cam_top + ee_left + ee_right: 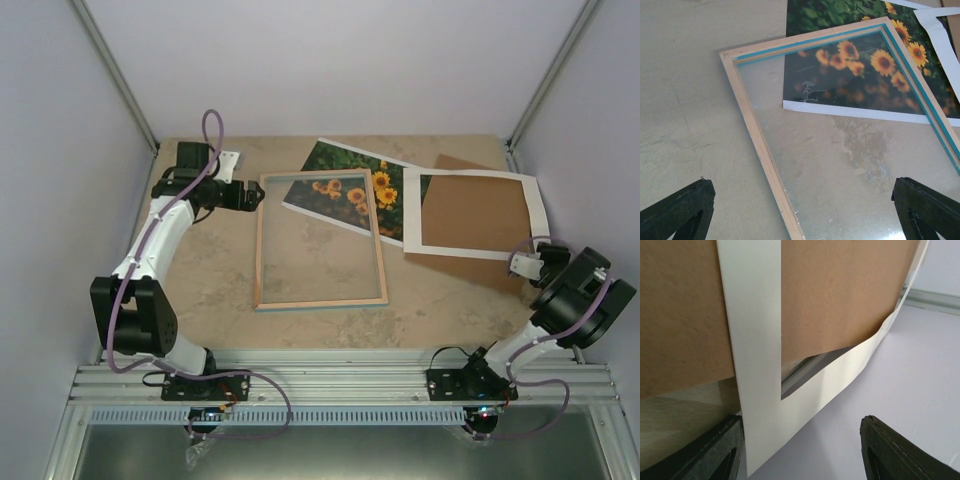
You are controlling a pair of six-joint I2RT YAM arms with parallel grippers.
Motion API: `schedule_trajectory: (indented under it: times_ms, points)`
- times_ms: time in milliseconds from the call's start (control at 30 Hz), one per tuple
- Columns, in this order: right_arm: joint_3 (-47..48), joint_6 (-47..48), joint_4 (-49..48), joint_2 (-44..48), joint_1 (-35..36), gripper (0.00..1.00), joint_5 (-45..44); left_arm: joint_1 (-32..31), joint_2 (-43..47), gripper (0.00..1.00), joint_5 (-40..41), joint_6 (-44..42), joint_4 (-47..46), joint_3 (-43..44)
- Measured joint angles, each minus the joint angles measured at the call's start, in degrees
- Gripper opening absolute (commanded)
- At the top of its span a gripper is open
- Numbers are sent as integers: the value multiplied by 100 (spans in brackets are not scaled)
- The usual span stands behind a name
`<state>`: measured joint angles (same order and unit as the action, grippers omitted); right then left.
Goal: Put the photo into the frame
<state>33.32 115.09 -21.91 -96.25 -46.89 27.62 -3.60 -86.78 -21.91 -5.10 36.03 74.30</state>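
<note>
photo (338, 160) lay flat at upper centre of the top view, its lower left under the frame's (260, 240) pane, its right corner under the white mat (412, 215). left gripper (252, 197) gaped wide, empty, by the frame's upper left edge. right gripper (520, 263) was spread wide around the mat's lower right corner, not clamped.

- No words, numbers, brands or signs can be read in any view.
- Faint pale marks on the glass of the frame (760, 145) spell nothing legible.
</note>
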Motion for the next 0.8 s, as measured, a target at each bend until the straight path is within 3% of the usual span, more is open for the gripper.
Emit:
schedule_trajectory:
  times_ms: [233, 433, 667, 800]
  points:
    - [225, -2, 66, -197, 74, 60, -57, 0, -116, 99, 33, 57, 2, 33]
    - [212, -4, 229, -195, 382, 41, 111, 0, -140, 99, 63, 68, 2, 63]
    - [144, -20, 529, -201, 553, 1, 304, 0, -140, 100, 92, 66, 2, 63]
    - [146, -26, 702, -173, 538, 1, 304, 0, -140, 99, 92, 66, 2, 63]
